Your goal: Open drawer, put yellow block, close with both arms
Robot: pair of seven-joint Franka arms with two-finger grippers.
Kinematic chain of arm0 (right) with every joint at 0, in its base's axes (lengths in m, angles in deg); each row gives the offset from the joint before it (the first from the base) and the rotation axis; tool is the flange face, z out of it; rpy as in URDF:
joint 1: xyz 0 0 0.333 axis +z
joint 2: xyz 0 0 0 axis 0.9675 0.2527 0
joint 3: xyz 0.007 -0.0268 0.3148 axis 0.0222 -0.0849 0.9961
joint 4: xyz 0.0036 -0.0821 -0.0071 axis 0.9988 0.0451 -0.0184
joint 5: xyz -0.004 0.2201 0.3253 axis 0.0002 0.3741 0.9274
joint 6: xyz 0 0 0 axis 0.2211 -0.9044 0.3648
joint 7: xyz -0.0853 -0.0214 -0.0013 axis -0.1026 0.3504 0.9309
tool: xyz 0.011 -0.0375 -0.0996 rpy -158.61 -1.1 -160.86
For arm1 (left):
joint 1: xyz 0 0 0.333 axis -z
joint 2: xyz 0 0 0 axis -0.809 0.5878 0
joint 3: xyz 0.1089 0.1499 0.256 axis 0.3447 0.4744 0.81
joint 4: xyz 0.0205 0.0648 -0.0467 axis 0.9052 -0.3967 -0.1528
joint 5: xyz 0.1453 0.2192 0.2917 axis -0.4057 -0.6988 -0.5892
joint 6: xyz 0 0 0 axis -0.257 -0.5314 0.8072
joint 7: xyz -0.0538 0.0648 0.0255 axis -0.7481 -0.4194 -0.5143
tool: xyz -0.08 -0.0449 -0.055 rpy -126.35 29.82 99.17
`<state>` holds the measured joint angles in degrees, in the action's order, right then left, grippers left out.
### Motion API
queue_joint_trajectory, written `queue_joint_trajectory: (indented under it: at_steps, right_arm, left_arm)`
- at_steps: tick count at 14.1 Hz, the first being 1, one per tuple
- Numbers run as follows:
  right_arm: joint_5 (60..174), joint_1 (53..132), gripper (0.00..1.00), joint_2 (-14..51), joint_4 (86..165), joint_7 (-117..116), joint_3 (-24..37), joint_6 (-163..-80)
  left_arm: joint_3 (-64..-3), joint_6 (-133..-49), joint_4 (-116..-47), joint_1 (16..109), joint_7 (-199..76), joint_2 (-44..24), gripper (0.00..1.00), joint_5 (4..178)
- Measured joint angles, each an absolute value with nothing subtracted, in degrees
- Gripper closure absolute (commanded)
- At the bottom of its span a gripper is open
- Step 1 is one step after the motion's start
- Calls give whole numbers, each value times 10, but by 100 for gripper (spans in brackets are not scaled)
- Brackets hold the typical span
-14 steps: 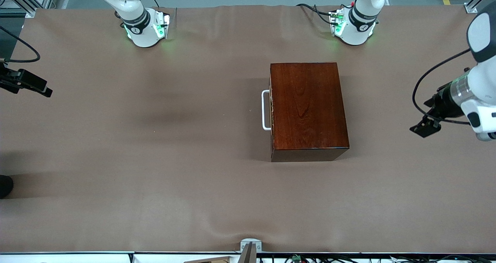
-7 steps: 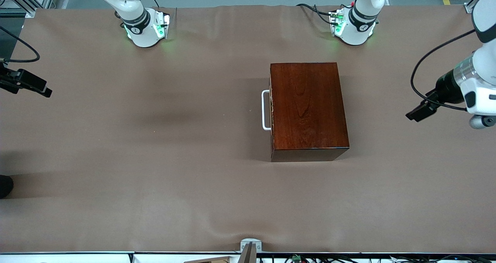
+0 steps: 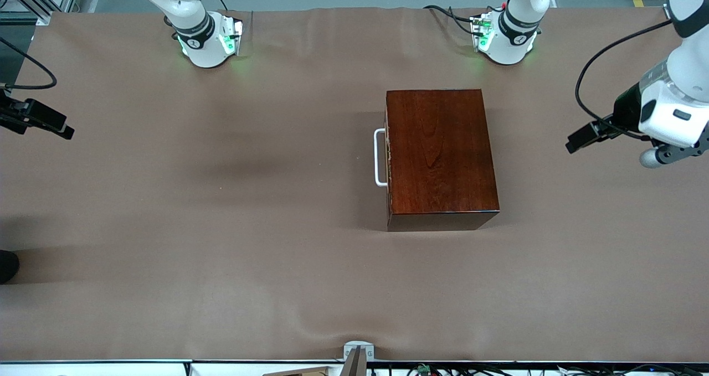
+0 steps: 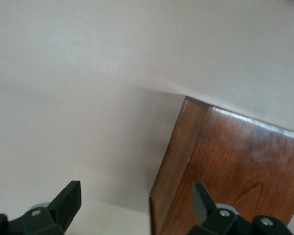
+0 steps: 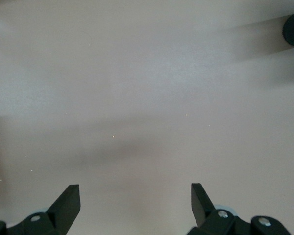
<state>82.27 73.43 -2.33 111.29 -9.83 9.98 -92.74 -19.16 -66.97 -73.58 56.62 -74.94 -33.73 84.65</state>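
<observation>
Both pincers stand wide and carry nothing: my left gripper [image 3: 579, 142] has swung up and back over the left arm's end of the brown-papered table [image 3: 221, 226] within the last second, while my right gripper [image 3: 52, 125] waits over the right arm's end. Between them sits the dark polished wooden drawer box [image 3: 440, 157], shut, its white bar handle [image 3: 379, 157] facing the right arm's end. No yellow block shows anywhere; it may lie inside, or off the table. No readable lettering or brand marks appear.
</observation>
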Motion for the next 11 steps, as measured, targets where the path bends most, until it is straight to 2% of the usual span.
queue_joint_trajectory:
  at_steps: [4,11]
  right_arm:
    - [823,734,0,-23,1113,-98,100,-928]
    - [823,734,0,-23,1113,-98,100,-928]
  left_arm:
    - [-188,-633,-732,555,-623,-349,0,848]
    - [-193,-607,-698,554,-608,-351,0,827]
